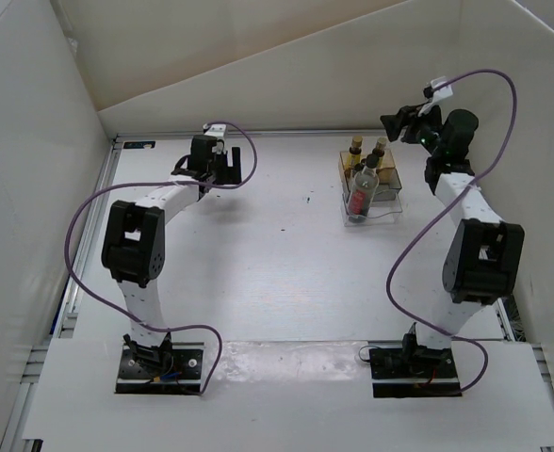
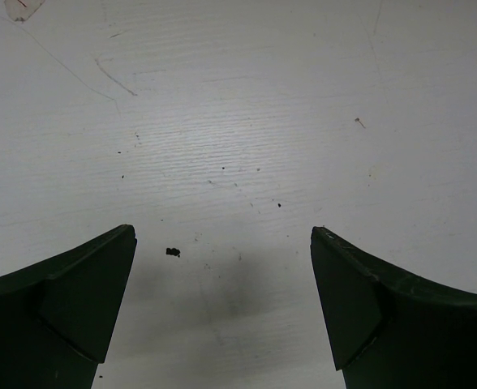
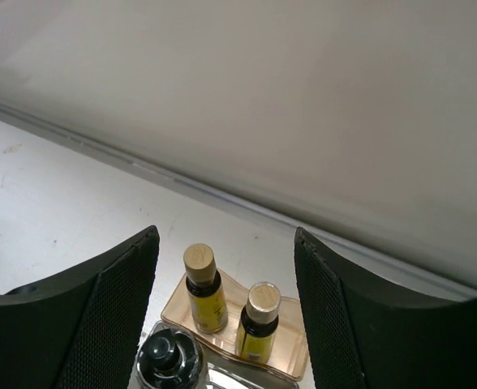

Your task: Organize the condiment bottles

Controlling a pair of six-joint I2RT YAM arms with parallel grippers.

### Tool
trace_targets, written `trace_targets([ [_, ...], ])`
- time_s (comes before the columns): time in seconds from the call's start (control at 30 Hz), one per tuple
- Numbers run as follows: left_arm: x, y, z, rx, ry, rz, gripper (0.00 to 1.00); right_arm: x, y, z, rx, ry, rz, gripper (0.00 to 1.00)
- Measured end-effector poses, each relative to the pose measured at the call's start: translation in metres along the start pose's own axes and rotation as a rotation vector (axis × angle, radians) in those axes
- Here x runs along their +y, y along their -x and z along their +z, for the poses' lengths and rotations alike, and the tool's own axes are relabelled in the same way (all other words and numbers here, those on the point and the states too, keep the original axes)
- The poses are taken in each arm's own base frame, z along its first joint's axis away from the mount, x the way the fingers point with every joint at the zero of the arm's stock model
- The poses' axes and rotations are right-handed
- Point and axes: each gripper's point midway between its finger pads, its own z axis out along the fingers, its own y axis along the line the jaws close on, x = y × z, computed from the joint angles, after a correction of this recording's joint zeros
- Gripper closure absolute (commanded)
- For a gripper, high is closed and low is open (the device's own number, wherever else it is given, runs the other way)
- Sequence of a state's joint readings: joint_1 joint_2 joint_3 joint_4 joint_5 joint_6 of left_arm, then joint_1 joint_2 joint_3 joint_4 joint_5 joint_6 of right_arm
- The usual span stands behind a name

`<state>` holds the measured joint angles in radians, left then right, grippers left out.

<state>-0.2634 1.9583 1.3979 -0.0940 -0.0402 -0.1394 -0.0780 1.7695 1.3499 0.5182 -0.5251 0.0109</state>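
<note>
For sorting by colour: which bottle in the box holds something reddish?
The clear bottle at the near end of the box. The two yellow bottles behind it have yellow labels and tan caps.

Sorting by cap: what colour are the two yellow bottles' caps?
Tan, cork-like caps on both yellow bottles; clearest in right wrist view.

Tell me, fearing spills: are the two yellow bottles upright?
Upright: both yellow bottles stand caps up, side by side in the box.
</note>
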Motion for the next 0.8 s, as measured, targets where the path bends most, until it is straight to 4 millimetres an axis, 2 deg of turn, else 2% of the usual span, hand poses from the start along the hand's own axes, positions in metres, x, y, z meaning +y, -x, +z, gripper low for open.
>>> trace_targets([
  [0.13, -0.003, 0.003, -0.01, -0.015, -0.007, 0.002, 0.0, 0.009, 0.04, -0.025, -0.053, -0.044, -0.058, 0.28],
  [0.23, -0.009, 0.007, -0.016, -0.031, -0.017, 0.007, 0.0, 0.015, 0.056, -0.041, -0.076, -0.072, -0.077, 0.28],
  [0.3, -0.013, 0.01, -0.021, -0.041, -0.025, 0.011, 0.0, 0.017, 0.059, -0.051, -0.078, -0.087, -0.079, 0.28],
  [0.4, -0.022, 0.015, -0.031, -0.058, -0.043, 0.023, 0.0, 0.022, 0.054, -0.064, -0.058, -0.1, -0.069, 0.28],
  [0.57, -0.037, 0.029, -0.047, -0.098, -0.071, 0.051, 0.0, 0.034, 0.058, -0.075, -0.043, -0.093, -0.065, 0.28],
  [0.8, -0.047, 0.042, -0.062, -0.133, -0.097, 0.071, 0.0, 0.078, 0.073, -0.08, -0.033, -0.015, -0.061, 0.27],
])
